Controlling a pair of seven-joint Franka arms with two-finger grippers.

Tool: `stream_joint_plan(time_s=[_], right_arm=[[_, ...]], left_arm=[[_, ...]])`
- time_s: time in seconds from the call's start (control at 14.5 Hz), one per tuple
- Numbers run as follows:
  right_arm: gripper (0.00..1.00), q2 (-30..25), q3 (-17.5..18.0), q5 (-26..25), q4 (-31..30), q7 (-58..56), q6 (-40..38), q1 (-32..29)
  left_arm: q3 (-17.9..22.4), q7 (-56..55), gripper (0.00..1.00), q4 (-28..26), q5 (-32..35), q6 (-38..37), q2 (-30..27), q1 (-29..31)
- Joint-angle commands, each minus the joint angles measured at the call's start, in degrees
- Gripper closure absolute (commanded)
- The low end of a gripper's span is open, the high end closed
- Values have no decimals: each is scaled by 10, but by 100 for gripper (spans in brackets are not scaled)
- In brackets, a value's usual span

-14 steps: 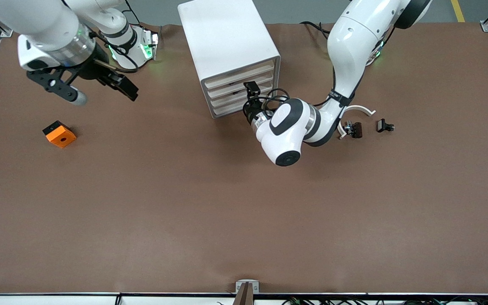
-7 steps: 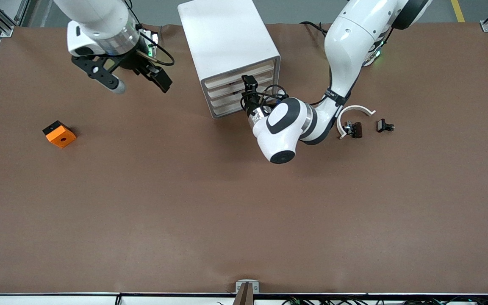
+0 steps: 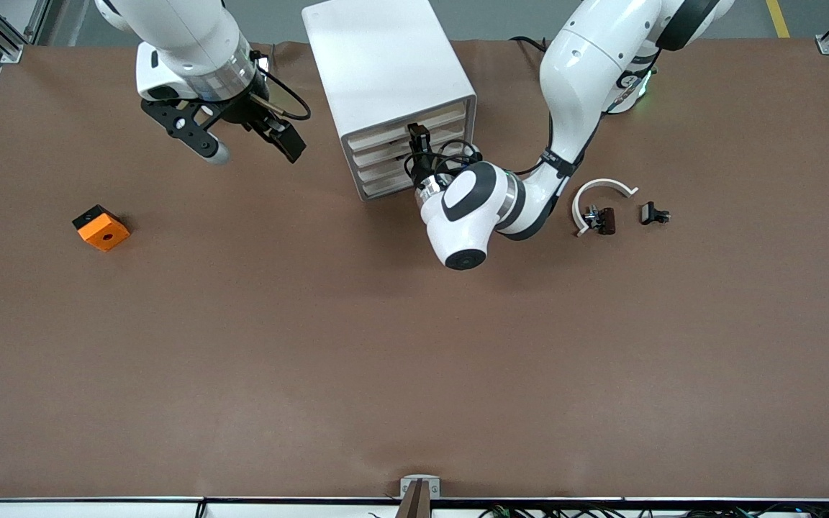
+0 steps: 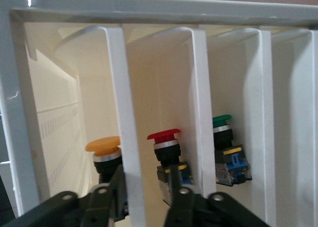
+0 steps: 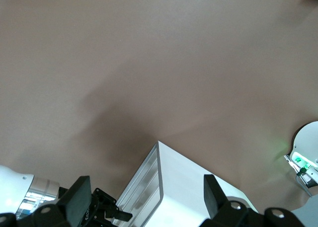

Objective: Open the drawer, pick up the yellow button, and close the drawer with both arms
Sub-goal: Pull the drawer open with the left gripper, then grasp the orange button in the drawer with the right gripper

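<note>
The white cabinet (image 3: pixel 386 65) stands near the robots, its four drawers (image 3: pixel 378 155) pushed in. My left gripper (image 3: pixel 418 140) is at the drawer fronts. In the left wrist view it (image 4: pixel 149 199) is open, its fingers (image 4: pixel 115 187) on either side of one cream slat front (image 4: pixel 119 88). Past that slat sits the button (image 4: pixel 103 144) with its orange-yellow cap. My right gripper (image 3: pixel 252 147) is open and empty over the table beside the cabinet, toward the right arm's end. The right wrist view shows it (image 5: pixel 147 197) above bare table beside the cabinet.
A red-capped button (image 4: pixel 163 135) and a green-capped one (image 4: pixel 222 119) sit in the neighbouring drawers. An orange block (image 3: pixel 101 227) lies toward the right arm's end. A white curved strip (image 3: pixel 601 188) and two black clips (image 3: pixel 600 219) (image 3: pixel 653 213) lie toward the left arm's end.
My right gripper has moved from the right arm's end of the table toward the cabinet. My left gripper has moved closer in to the drawer fronts.
</note>
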Motion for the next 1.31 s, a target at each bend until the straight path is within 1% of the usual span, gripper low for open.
stream_joint_plan(time_s=[0.0, 0.07, 0.14, 0.35, 0.55, 0.83, 1.04, 1.11, 1.18, 1.24], right_arm=[[0, 4, -3, 8, 12, 8, -2, 3], [0, 5, -3, 8, 13, 8, -3, 3], [0, 5, -3, 8, 12, 8, -3, 2], [0, 8, -3, 6, 13, 9, -2, 3], [0, 17, -3, 5, 24, 11, -2, 6], [0, 32, -3, 9, 24, 105, 37, 45], [0, 57, -3, 5, 29, 191, 58, 89], [0, 67, -3, 6, 36, 212, 62, 98], [0, 78, -3, 5, 41, 221, 63, 111], [0, 90, -4, 2, 49, 224, 64, 123]], left_arm=[[8, -21, 95, 2, -3, -3, 3, -3], [11, -22, 100, 3, -3, -3, 3, -3], [13, -24, 100, 4, -1, -2, 3, 0], [44, -39, 100, 7, -2, -2, 2, 3], [88, -35, 100, 29, -5, 1, 1, 6], [109, -29, 100, 69, -6, 16, 1, 21], [113, -19, 100, 70, -4, 41, 1, 29], [120, -16, 100, 72, -4, 46, 1, 30], [128, -14, 96, 74, -5, 47, 1, 30], [129, -8, 74, 74, -5, 51, 1, 30]])
